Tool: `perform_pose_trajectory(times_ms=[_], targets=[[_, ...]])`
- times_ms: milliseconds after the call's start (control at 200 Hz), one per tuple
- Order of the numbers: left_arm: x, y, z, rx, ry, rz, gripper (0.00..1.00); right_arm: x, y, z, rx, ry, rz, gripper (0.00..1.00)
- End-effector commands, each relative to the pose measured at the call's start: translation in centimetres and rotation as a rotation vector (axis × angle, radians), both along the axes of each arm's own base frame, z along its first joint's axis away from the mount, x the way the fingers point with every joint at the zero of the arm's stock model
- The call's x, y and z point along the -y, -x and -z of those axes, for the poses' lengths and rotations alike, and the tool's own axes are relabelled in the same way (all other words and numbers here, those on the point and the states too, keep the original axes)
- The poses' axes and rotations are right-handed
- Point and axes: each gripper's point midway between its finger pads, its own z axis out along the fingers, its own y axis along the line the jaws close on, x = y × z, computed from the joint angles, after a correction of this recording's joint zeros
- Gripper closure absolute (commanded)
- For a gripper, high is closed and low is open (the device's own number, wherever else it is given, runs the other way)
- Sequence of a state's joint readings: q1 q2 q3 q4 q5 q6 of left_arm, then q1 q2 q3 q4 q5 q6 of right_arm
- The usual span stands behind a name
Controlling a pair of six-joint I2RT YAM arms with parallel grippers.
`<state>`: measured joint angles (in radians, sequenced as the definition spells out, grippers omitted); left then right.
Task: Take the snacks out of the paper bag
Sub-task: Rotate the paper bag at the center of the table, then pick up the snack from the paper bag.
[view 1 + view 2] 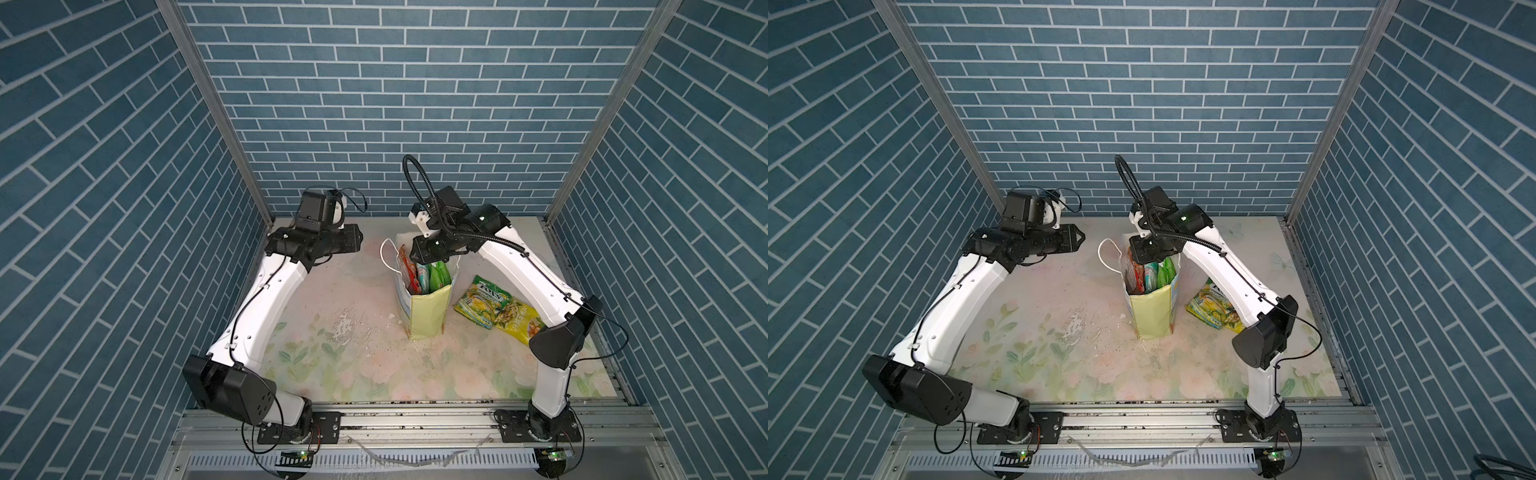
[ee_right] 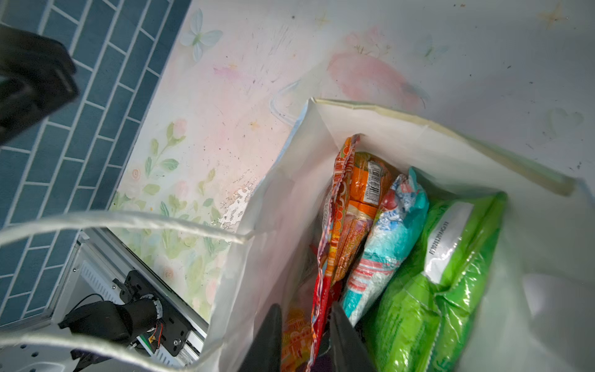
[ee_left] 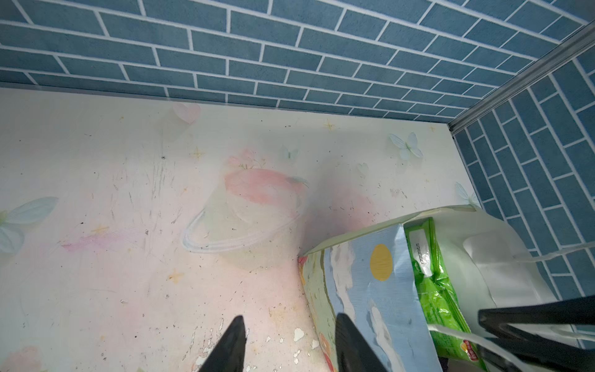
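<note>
right gripper (image 2: 306, 309) reaches into the paper bag (image 2: 386, 119), jaws astride the red packet (image 2: 325, 257); clamped or not, cannot tell. next: pinch firmly, lift straight up. left gripper (image 3: 288, 322), jaws apart and empty, waits just beside the bag.

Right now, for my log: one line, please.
bag upright | right fingers astride red packet inside | left fingers open | FOX'S packet, yellow packet out

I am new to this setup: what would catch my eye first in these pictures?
The upright paper bag near the middle of the table stands out, stuffed with a red packet, a teal packet and a green packet. The right gripper is down in its mouth, jaws either side of the red packet. Beside the bag lie a green-yellow packet and a yellow packet.
</note>
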<state>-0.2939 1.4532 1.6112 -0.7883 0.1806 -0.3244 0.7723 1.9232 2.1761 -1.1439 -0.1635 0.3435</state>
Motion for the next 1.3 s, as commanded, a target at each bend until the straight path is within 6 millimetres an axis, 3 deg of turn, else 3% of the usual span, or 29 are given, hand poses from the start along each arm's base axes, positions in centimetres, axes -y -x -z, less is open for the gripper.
perform_pose_trajectory(times_ms=[0,450,540,750,1055,1295], targets=[[0.2,-0.2,0.1,-0.004,-0.004,0.013,0.53,0.1,-0.4,1.8,-0.022,0.066,0.037,0.71],[-0.1,0.0,0.0,-0.003,-0.028,0.022,0.53,-1.4,-2.1,4.4,-0.027,0.097,0.037,0.70],[-0.1,0.1,0.0,-0.005,-0.031,0.024,0.53,-1.0,-2.4,3.9,-0.001,0.103,0.055,0.66],[-0.4,0.1,-0.3,-0.014,-0.037,0.017,0.53,0.4,-3.1,0.2,0.102,0.068,0.115,0.67],[-0.3,-2.4,-0.6,-0.009,-0.026,0.030,0.53,2.5,-3.8,1.4,0.065,0.175,0.204,0.70],[0.7,-3.8,-0.7,-0.028,-0.014,0.101,0.53,1.7,-4.2,2.3,0.006,0.173,0.237,0.70]])
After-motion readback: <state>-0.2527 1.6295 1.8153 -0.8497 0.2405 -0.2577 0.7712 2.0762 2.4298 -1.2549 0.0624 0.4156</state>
